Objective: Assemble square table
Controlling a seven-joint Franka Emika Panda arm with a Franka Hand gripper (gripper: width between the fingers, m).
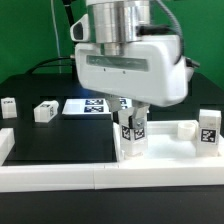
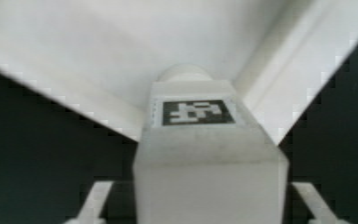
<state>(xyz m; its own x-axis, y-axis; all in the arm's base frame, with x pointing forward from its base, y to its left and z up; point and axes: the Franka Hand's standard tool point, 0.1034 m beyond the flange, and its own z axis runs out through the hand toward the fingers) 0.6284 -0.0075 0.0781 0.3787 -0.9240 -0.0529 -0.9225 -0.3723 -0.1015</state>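
Exterior view, end effector [image 1: 132,118] clamped on upright white leg [image 1: 133,148], black-and-white tag [image 1: 129,131] facing camera

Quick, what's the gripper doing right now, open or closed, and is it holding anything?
The gripper is closed on a white tagged leg, holding it upright.

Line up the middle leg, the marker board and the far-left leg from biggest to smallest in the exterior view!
1. Middle leg, nearest the camera.
2. Marker board, wide but thin-looking.
3. Far-left leg, at the picture's edge, maybe cut off.
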